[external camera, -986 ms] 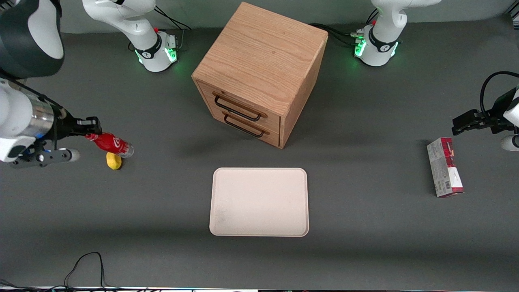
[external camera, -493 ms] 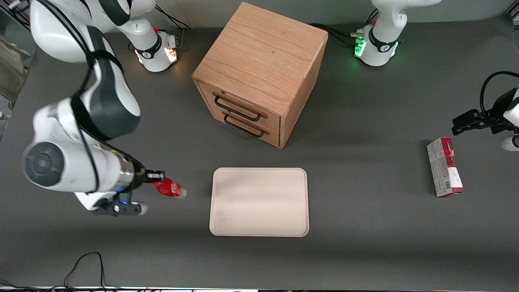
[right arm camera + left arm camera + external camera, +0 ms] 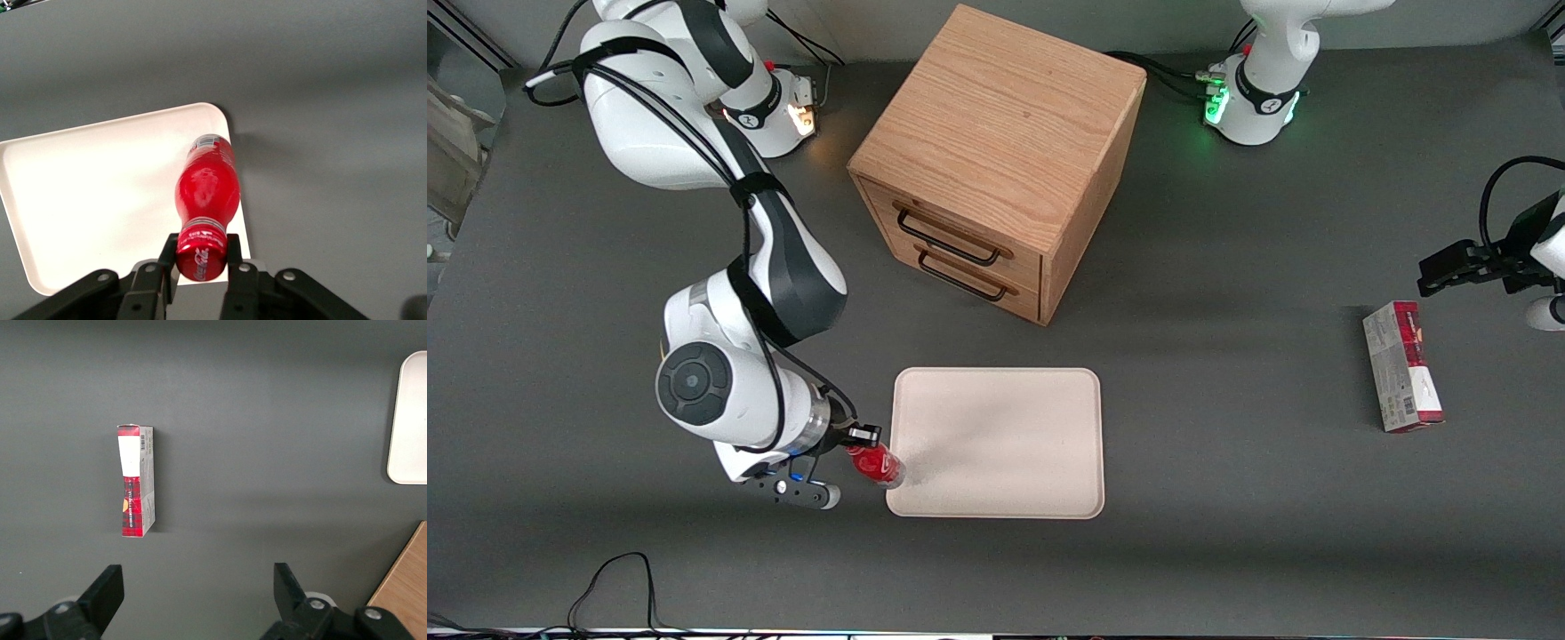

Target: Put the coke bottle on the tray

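My right gripper (image 3: 863, 439) (image 3: 200, 252) is shut on the red cap of the coke bottle (image 3: 876, 465) (image 3: 207, 190). The small red bottle hangs from the fingers with its clear base pointing down. It hovers over the corner of the cream tray (image 3: 996, 442) (image 3: 87, 193) that is nearest the front camera and toward the working arm's end. In the wrist view the bottle's base overlaps the tray's rounded corner and rim.
A wooden drawer cabinet (image 3: 996, 160) with two dark handles stands farther from the front camera than the tray. A red-and-grey carton (image 3: 1401, 366) (image 3: 135, 481) lies toward the parked arm's end of the table. Cables (image 3: 618, 587) trail at the table's near edge.
The right arm swung from the working arm's end of the table toward the tray, carrying the coke bottle. The bottle went from beside a yellow lump to the tray's near corner.
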